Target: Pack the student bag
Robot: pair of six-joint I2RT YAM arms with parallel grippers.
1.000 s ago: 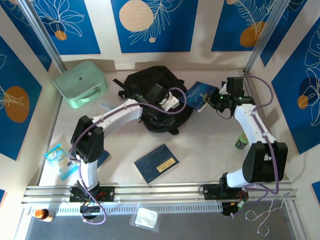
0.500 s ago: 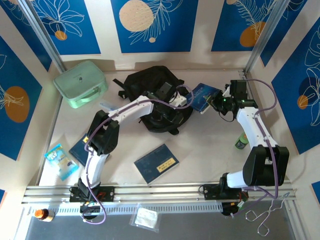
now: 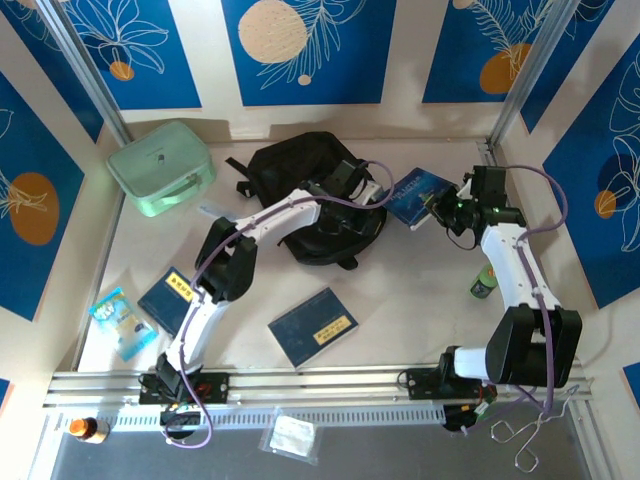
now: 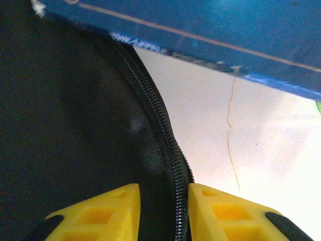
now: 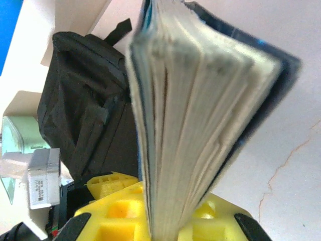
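The student bag point(image 3: 300, 165), a black fabric backpack, lies at the back middle of the table. My left gripper point(image 3: 368, 198) is at its right edge. In the left wrist view its yellow fingers point(image 4: 100, 216) are part open, astride the bag's zip. My right gripper point(image 3: 442, 205) is shut on a thick blue-covered book point(image 3: 420, 188) and holds it off the table just right of the bag. The right wrist view has the book's page edges point(image 5: 200, 100) rising from between that gripper's point(image 5: 170, 221) jaws, the bag point(image 5: 85, 100) behind.
A mint-green hard case point(image 3: 160, 165) sits back left. A blue book point(image 3: 312, 327) lies front middle, a smaller blue book point(image 3: 172, 297) and a light-blue packet point(image 3: 120, 318) front left. A green bottle point(image 3: 484, 282) stands by the right arm. Patterned walls close three sides.
My left arm has stretched further right along the bag's edge, uncovering the small blue book at front left. My right gripper has drawn the held book slightly right, away from the bag.
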